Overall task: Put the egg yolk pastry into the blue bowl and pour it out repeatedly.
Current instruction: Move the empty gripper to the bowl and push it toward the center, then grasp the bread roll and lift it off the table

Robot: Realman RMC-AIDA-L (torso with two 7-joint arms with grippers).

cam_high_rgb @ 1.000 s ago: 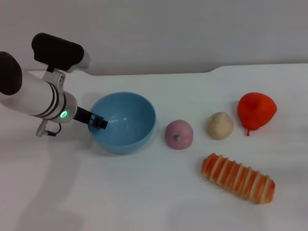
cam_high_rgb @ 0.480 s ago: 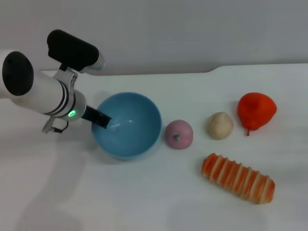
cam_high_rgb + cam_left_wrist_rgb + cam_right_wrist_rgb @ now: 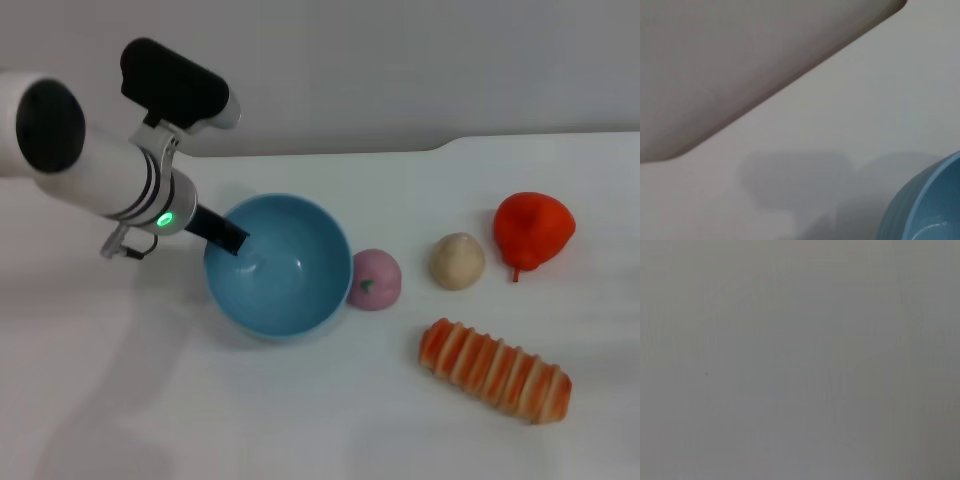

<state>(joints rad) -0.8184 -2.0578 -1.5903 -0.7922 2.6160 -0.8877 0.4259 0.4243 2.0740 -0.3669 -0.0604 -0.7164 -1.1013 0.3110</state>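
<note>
The blue bowl sits left of centre on the white table and looks empty; a slice of its rim shows in the left wrist view. My left gripper is shut on the bowl's left rim, with one dark finger inside the wall. The egg yolk pastry, a beige ball, lies on the table well to the right of the bowl, untouched. My right gripper is out of view; its wrist view is plain grey.
A pink ball with a green speck touches the bowl's right side. A red pear-shaped fruit lies right of the pastry. A long orange-striped bread lies in front of both. The table's back edge meets a grey wall.
My left arm has carried the blue bowl rightward over the table; the bowl now reaches the pink ball. The pastry, fruit and bread have not moved.
</note>
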